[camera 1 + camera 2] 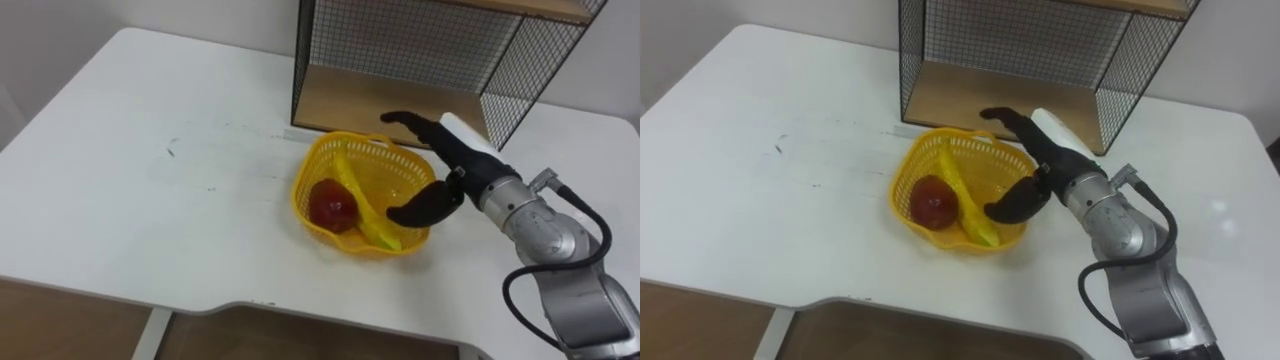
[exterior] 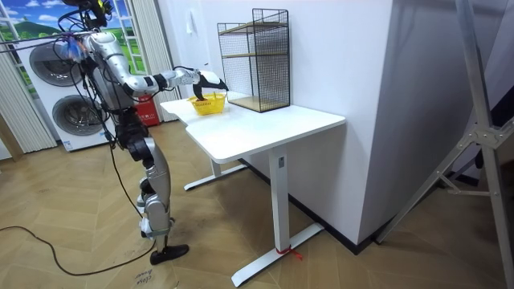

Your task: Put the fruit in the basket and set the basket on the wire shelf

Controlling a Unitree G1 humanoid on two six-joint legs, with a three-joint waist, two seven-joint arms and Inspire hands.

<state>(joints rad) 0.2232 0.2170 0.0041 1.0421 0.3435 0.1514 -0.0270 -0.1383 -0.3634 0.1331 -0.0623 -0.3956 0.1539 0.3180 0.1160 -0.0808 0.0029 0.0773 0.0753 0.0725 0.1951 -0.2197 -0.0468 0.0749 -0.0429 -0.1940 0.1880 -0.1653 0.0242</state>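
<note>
Right hand (image 1: pixel 455 160) centre-right, fingers spread wide across basket (image 1: pixel 385 175) rim, not clamped. Apple (image 1: pixel 332 203), banana (image 1: pixel 365 208) inside. Grip rim firmly, lift level toward wire shelf (image 1: pixel 400 45) above.

Your table (image 1: pixel 770 140): white, one yellow basket (image 1: pixel 985 160) on it, just in front of the wire shelf (image 1: pixel 1020 50). Basket contents: one red apple (image 1: pixel 933 202), one banana (image 1: pixel 965 205) (lying against the apple). Your right hand (image 1: pixel 1055 165): at the basket's right rim, fingers spread wide.
</note>
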